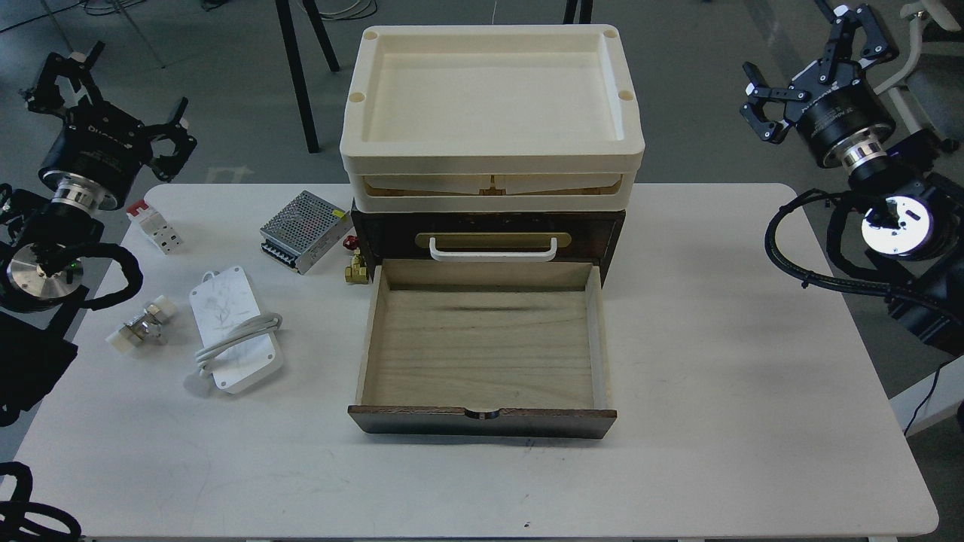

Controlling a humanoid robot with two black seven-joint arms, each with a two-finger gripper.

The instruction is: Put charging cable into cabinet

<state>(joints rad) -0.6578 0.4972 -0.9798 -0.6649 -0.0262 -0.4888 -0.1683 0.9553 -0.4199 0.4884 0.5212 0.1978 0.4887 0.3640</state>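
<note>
the charging cable (234, 331) lies flat on the white table (715, 391), left of the cabinet (489, 237) and apart from it, its scuffed top facing up and its white cord looped across the lower half. the cabinet sits at the middle of the table with its pale wood drawer (482, 350) pulled out toward the near edge; the drawer holds nothing. a white handle (492, 250) on a brass plate shows on the dark front above the drawer. a cream tray (492, 113) rests on top of the cabinet.

behind the cable is a silver metal box (305, 231) with a perforated top, and a small brass fitting (356, 269) sits just beside the cabinet's left lower corner. farther left are a white and red block (154, 227) and a small metal and white part (141, 329); what that last part is, the view is too coarse to say.

the left gripper (120, 98) hangs beyond the table's left back corner, jaws spread and holding nothing. the right gripper (817, 64) hangs off the right back corner, jaws likewise spread wide and empty. both are well apart from the cable.
</note>
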